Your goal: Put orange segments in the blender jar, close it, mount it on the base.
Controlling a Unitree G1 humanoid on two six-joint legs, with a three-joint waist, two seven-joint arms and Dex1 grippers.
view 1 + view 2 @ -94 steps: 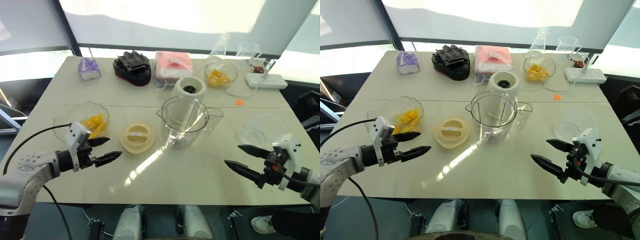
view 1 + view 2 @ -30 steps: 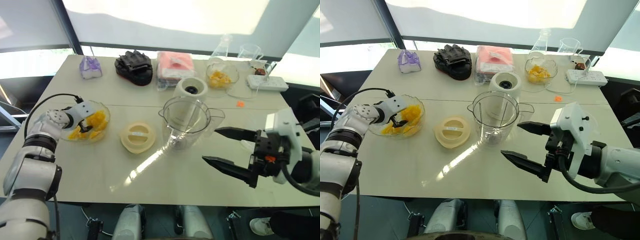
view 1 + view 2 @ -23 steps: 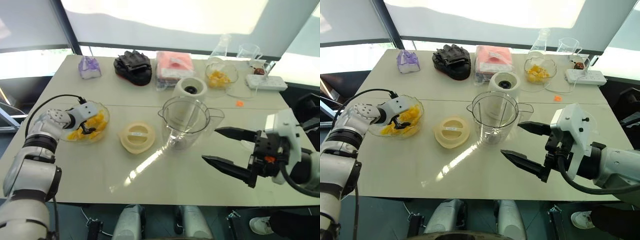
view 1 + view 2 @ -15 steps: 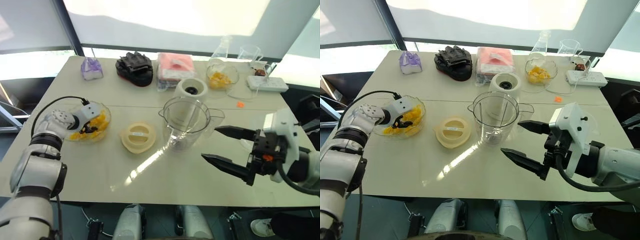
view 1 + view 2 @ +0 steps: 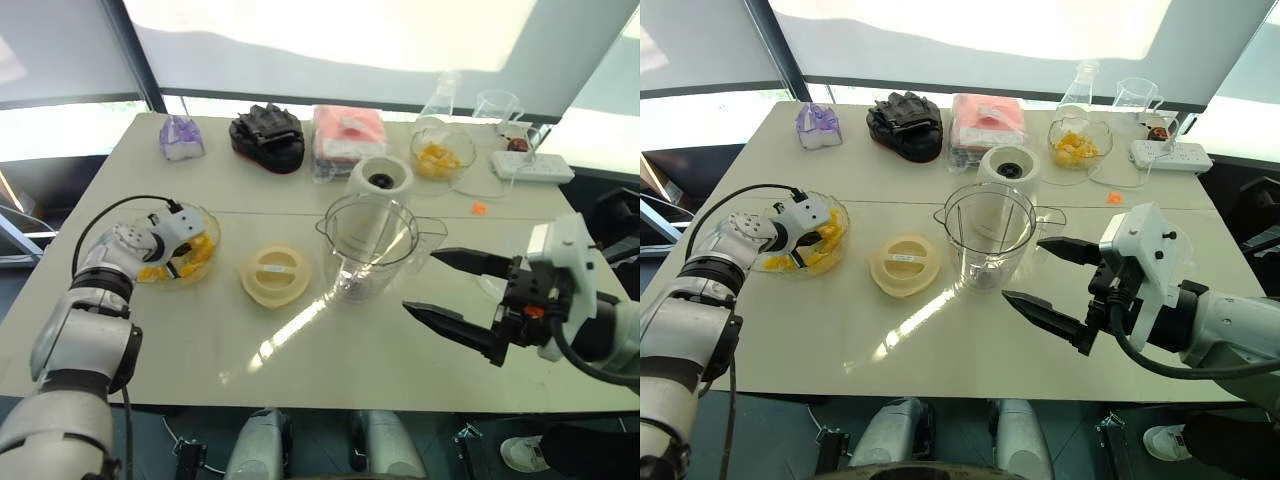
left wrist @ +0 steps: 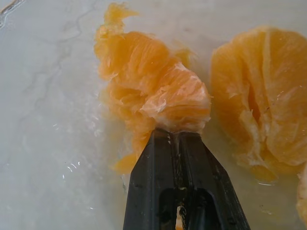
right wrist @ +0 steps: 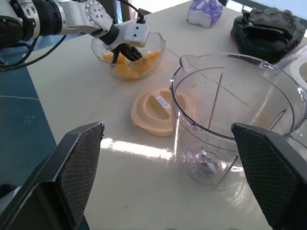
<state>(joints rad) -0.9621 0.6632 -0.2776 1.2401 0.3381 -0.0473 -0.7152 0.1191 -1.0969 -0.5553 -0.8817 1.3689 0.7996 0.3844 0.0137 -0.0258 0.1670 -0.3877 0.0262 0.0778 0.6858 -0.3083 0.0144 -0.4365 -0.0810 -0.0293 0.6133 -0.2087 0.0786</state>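
Observation:
The clear blender jar (image 5: 368, 243) stands empty at the table's middle, with the cream base (image 5: 380, 180) just behind it. At the left, a glass bowl (image 5: 207, 228) holds several orange segments (image 5: 195, 255). My left gripper (image 5: 165, 252) reaches down into that bowl. In the left wrist view the left gripper (image 6: 175, 133) is shut on one orange segment (image 6: 153, 91), pinched at its edge, and another segment (image 6: 268, 96) lies beside it. My right gripper (image 5: 420, 280) hangs open and empty just right of the jar, over the table.
A pale-yellow lid (image 5: 273, 275) lies between bowl and jar. An empty clear bowl (image 5: 505, 262) sits behind my right gripper. Along the back are a second fruit bowl (image 5: 440, 150), a flask (image 5: 445, 90), a power strip (image 5: 535, 165), black gloves (image 5: 265, 135) and a pink pack (image 5: 347, 130).
My left gripper's fingers have shut on an orange segment inside the bowl. My right gripper has stayed open and moved up and closer to the jar.

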